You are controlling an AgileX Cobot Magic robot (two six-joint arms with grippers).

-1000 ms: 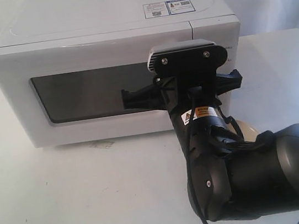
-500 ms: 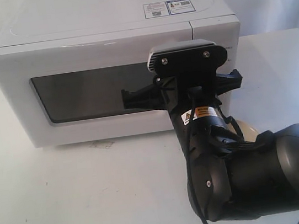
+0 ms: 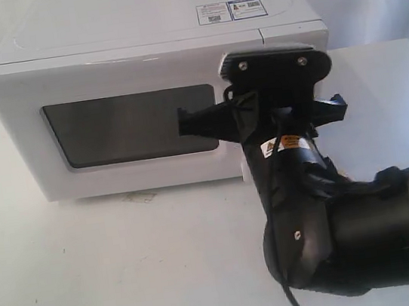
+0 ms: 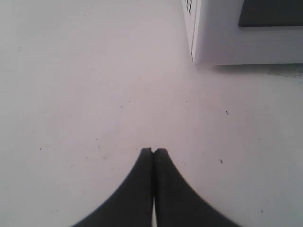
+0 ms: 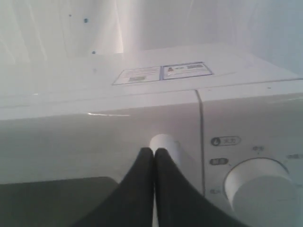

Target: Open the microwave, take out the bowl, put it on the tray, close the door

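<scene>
The white microwave (image 3: 134, 33) stands at the back of the table. Its door (image 3: 103, 80) is closed, with the dark window (image 3: 128, 127) facing me. My right arm (image 3: 295, 148) reaches up in front of the door's handle side and hides the handle in the exterior view. In the right wrist view my right gripper (image 5: 154, 150) is shut and holds nothing, its tips just before the top end of the white bar handle (image 5: 165, 141). My left gripper (image 4: 154, 150) is shut and empty over bare table, near the microwave's lower corner (image 4: 199, 52). The bowl and tray are not visible.
A round white knob (image 5: 258, 182) sits on the control panel right of the handle. Stickers (image 3: 230, 10) lie on the microwave's top. A small scuff mark (image 3: 139, 198) is on the white table (image 3: 92, 275) in front of the oven.
My right wrist has shifted to the right and slightly up in front of the door. A cream round thing that showed behind the arm is now covered.
</scene>
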